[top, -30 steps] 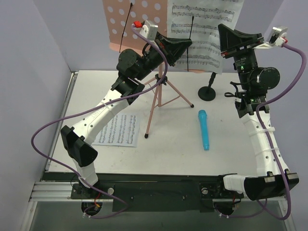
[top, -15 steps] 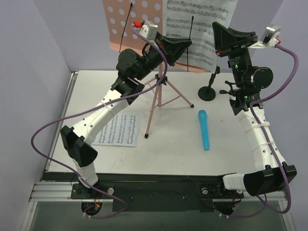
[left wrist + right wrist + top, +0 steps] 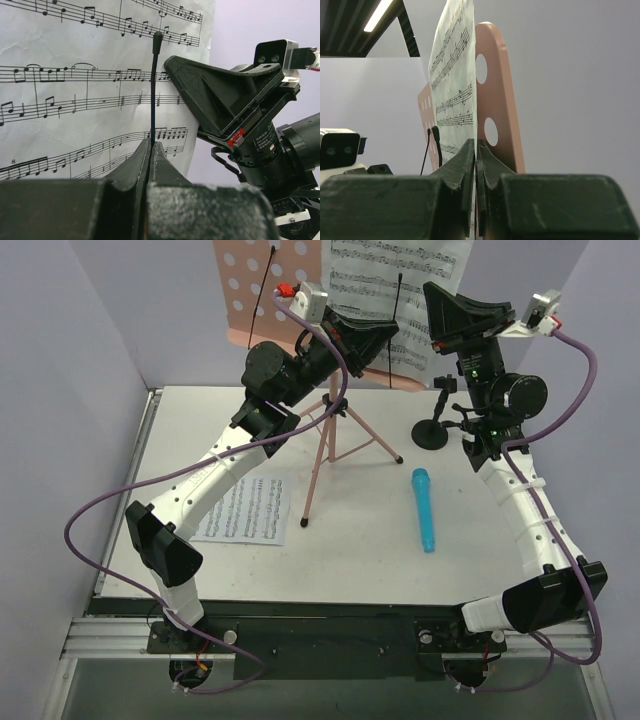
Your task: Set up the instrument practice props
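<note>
Grey booth walls rise behind a white worktop [image 3: 360,550]. Your right jaws are clamped on the 3 o'clock edge of the upright music page [image 3: 385,285], which runs from them toward 9 o'clock in front of the pink stand [image 3: 255,280]. Your left jaws, at the page's 6 o'clock, are closed on the stand's thin black wire [image 3: 152,90], which crosses the page's front. Likely next: open the left jaws to let that wire rest against the page, while the right jaws hold the page. The second page [image 3: 245,512] lies flat at 7 o'clock.
</note>
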`<state>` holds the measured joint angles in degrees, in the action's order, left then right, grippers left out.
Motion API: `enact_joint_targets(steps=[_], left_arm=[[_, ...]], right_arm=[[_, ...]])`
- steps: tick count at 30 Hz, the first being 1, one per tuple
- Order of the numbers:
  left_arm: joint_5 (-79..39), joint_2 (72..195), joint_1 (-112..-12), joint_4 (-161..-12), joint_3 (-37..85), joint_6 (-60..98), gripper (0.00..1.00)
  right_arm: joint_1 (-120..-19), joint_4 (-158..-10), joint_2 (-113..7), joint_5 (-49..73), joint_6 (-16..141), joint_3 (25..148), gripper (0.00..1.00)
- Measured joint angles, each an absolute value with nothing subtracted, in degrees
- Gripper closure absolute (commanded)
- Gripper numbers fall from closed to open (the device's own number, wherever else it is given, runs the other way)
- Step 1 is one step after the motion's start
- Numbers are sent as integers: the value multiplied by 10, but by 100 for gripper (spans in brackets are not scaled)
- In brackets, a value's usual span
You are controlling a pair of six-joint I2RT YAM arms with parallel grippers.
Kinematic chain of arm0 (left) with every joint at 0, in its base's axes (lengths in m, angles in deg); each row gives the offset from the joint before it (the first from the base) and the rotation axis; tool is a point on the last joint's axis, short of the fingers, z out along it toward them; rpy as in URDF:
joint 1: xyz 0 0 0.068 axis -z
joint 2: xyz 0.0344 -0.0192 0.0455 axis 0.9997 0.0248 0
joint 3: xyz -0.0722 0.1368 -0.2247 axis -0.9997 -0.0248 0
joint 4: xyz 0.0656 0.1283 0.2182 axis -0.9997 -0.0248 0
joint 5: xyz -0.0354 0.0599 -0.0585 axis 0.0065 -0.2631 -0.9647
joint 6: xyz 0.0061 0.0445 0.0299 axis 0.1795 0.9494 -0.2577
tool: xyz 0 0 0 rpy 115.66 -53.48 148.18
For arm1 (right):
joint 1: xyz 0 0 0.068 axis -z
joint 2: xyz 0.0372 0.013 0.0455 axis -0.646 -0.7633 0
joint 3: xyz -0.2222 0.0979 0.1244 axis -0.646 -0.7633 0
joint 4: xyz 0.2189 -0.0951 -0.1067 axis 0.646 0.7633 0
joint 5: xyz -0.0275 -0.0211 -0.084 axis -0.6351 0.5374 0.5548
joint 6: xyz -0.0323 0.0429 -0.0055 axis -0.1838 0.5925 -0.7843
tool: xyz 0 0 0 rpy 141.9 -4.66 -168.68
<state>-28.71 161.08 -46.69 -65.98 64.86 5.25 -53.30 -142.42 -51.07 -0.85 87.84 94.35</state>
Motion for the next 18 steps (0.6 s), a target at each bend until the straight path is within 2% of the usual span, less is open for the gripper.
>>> enact_joint_targets(steps=[7,8,10,18], left_arm=[[-287,1611,-468,-660,648,52,99],[-287,1611,-468,-659,648,52,93],[-287,1610,-468,-659,646,52,86],[-288,1606,-471,-655,639,50,88]], right_arm=[[-535,-1455,-524,-10,881,944,100],[-535,-1457,-525,-10,880,944,100],[-535,-1462,-525,-10,880,944,100],[-535,-1468,-524,-12,871,938,100]])
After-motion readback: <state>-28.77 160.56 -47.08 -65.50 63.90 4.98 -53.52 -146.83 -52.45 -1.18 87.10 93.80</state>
